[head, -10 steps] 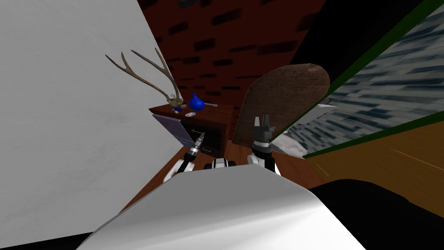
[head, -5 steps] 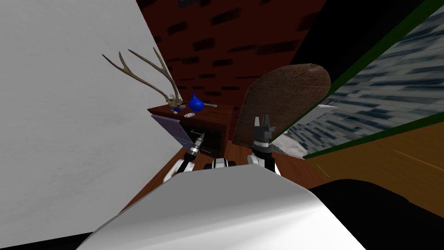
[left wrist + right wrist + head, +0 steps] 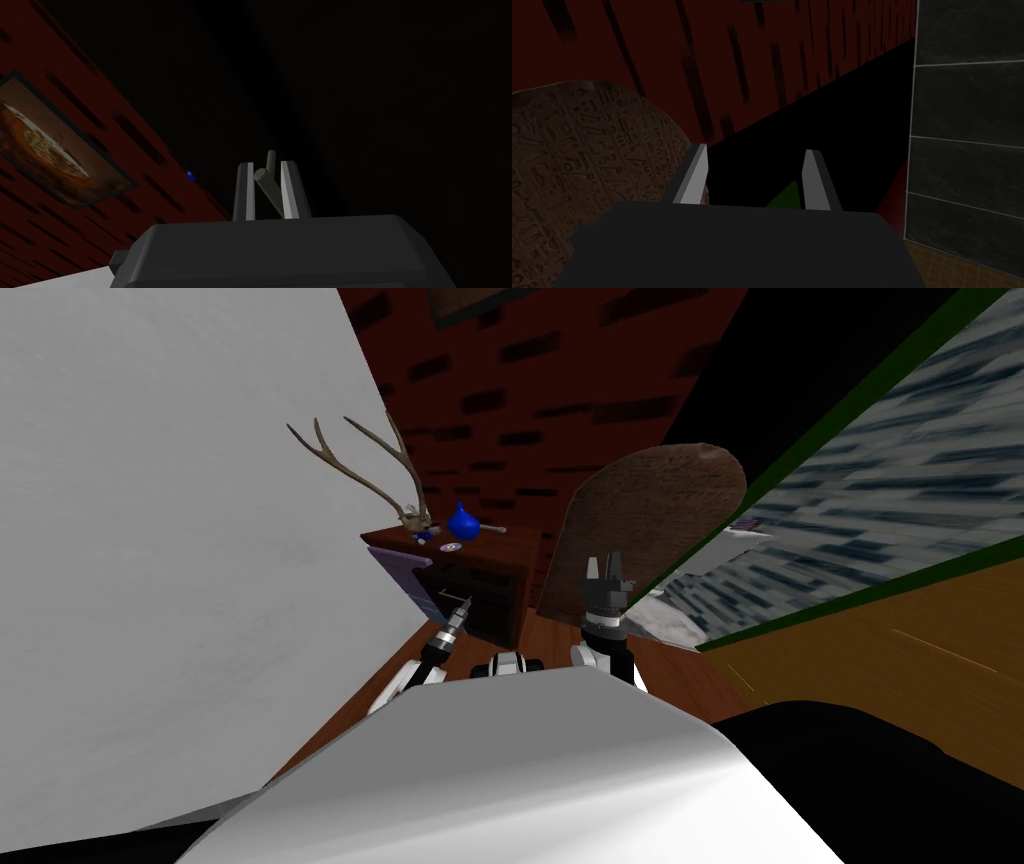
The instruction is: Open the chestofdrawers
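Observation:
The chest of drawers (image 3: 500, 573) is dark brown and stands against the dark red brick wall, ahead and a little left. In the head view my left gripper (image 3: 462, 610) reaches its front at a thin pale handle (image 3: 452, 596). In the left wrist view the left gripper (image 3: 266, 164) is shut on that grey bar handle (image 3: 265, 184), one finger pressing each side. The chest's front behind it is very dark. My right gripper (image 3: 608, 566) is raised to the right of the chest. In the right wrist view it (image 3: 754, 150) stands open and holds nothing.
Antlers (image 3: 370, 473), a blue vase (image 3: 461, 523) and a small disc (image 3: 450, 547) rest on the chest's top. A lavender panel (image 3: 400, 578) leans at its left side. A tall carved stone slab (image 3: 640, 528) stands right of it. A white wall (image 3: 180, 538) runs close on the left.
The head view has shifted with my own move: the chest now looks a little smaller and farther right. My left gripper stays at the drawer front. The right arm keeps its pose.

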You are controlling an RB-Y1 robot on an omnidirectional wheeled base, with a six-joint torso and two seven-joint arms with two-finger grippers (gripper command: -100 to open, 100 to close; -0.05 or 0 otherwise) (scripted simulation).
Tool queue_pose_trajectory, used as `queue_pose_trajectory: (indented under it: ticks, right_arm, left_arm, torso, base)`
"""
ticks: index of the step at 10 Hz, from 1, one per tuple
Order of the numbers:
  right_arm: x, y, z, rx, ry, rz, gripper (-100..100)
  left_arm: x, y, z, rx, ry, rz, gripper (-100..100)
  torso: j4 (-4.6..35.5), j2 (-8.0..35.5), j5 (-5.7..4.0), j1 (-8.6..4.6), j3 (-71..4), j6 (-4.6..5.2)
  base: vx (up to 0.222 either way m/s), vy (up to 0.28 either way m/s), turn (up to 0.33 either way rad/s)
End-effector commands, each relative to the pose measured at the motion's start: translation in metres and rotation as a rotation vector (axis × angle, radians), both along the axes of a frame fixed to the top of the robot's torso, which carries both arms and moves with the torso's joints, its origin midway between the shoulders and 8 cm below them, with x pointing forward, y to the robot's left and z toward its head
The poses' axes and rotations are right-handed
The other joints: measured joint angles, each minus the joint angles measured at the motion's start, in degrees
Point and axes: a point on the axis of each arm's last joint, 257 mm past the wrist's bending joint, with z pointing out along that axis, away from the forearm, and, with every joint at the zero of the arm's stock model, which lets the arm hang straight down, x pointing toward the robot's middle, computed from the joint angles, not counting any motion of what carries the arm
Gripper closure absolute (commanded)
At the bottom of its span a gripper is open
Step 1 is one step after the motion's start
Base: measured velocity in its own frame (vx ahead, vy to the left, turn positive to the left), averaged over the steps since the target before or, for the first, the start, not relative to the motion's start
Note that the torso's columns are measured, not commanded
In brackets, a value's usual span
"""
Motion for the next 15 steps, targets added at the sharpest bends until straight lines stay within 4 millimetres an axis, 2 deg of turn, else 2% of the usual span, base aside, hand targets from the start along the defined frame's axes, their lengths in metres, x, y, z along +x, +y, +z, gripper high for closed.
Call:
queue_pose_trajectory:
  ticks: [1,3,4,5,14,15]
  right_arm:
    - [0.000,0.000,0.000,0.000,0.000,0.000,0]
    - [0.000,0.000,0.000,0.000,0.000,0.000,0]
    - [0.000,0.000,0.000,0.000,0.000,0.000,0]
    - [0.000,0.000,0.000,0.000,0.000,0.000,0]
    - [0.000,0.000,0.000,0.000,0.000,0.000,0]
    - [0.000,0.000,0.000,0.000,0.000,0.000,0]
  left_arm:
    - [-0.006,-0.003,0.005,-0.001,-0.012,-0.012,100]
    - [-0.012,-0.005,0.011,-0.003,-0.023,-0.024,100]
    - [-0.012,-0.005,0.003,-0.001,-0.005,-0.019,100]
    - [-0.015,-0.005,0.005,0.001,0.001,-0.021,-100]
    - [-0.044,-0.009,0.054,-0.004,0.001,-0.047,-100]
    - [-0.043,-0.006,0.043,-0.001,0.023,-0.042,-100]
  torso:
    - [-0.1,0.2,0.05,0.12,0.1,-0.03]
    - [0.0,0.4,0.10,0.20,0.3,-0.02]
    - [0.0,0.3,0.05,0.14,0.2,-0.01]
    - [0.0,0.0,0.01,-0.05,0.0,0.02]
    - [0.0,0.2,0.03,0.02,0.1,0.05]
    - [0.1,0.3,-0.05,0.02,0.1,0.00]
  base:
    - [-0.181,0.088,0.044]
    - [-0.183,0.079,0.062]
    - [-0.077,0.036,0.003]
    - [-0.009,0.006,0.018]
    - [0.038,-0.007,0.026]
    - [0.015,-0.006,0.005]
